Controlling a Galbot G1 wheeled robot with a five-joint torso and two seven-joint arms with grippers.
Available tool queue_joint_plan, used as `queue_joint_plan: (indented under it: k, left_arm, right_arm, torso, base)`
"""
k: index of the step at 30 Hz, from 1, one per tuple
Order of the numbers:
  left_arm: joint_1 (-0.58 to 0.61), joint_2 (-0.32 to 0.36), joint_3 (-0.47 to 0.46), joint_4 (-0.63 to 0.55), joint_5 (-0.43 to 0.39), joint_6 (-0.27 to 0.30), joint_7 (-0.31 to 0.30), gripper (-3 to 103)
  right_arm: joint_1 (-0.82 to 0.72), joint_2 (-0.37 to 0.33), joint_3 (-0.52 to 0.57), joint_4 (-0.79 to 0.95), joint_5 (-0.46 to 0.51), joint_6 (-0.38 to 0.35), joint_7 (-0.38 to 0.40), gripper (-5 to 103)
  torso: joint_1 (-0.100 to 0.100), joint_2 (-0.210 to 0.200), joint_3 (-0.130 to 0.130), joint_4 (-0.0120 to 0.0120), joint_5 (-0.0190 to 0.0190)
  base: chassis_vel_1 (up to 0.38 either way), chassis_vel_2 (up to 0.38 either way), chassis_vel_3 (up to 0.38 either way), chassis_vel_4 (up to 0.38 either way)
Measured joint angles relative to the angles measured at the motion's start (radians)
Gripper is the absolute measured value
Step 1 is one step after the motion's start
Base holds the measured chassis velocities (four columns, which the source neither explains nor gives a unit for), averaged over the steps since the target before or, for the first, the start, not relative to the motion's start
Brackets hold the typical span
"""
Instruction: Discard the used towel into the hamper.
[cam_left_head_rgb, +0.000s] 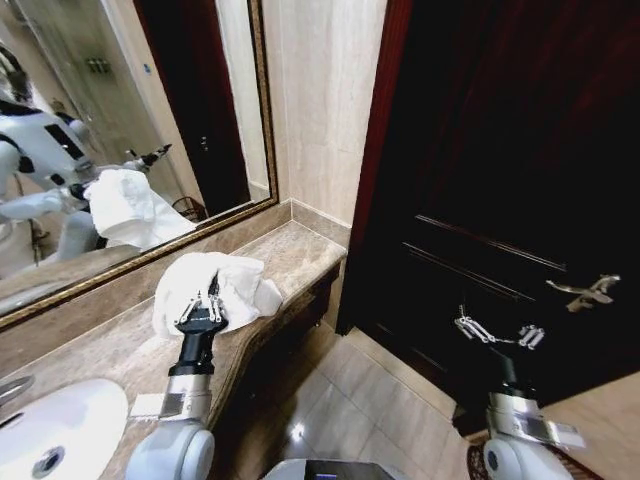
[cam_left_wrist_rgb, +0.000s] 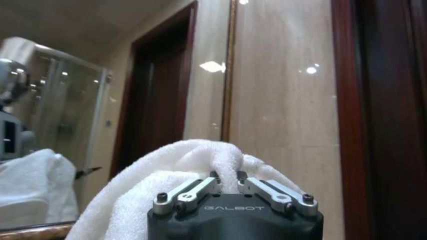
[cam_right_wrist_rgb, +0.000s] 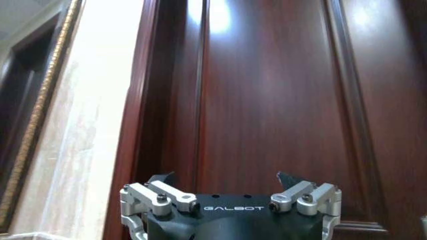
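The used towel, white and crumpled, is held up in the air over the marble counter. My left gripper reaches into its middle, and in the left wrist view its fingers are pinched together in a fold of the towel. My right gripper hangs open in the air in front of the dark wooden door, holding nothing; the right wrist view shows the gripper with its jaws spread wide. A sliver of the dark reddish-brown woven hamper shows on the floor beside the right arm.
A white sink is set into the counter near the left arm. The gold-framed mirror reflects the robot and the towel. The door has a metal handle. Tiled floor lies between the counter and the door.
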Motion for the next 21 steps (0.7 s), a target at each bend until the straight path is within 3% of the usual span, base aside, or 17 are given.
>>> queue_joint_plan:
  k: [14, 21]
  left_arm:
    - [0.004, 0.002, 0.033, -0.002, -0.010, -0.003, 0.015, 4]
    - [0.004, 0.007, 0.052, 0.000, -0.015, -0.022, 0.060, 4]
  right_arm:
    - [-0.007, 0.004, -0.018, 0.016, 0.002, 0.004, -0.014, 100]
    - [-0.009, 0.007, -0.022, 0.016, -0.001, 0.008, -0.021, 100]
  torso:
    - [0.000, 0.000, 0.000, -0.0001, 0.0001]
    - [0.000, 0.000, 0.000, 0.0001, 0.0002]
  base:
    - [-0.088, -0.090, -0.089, -0.092]
    - [-0.120, -0.122, -0.116, -0.124]
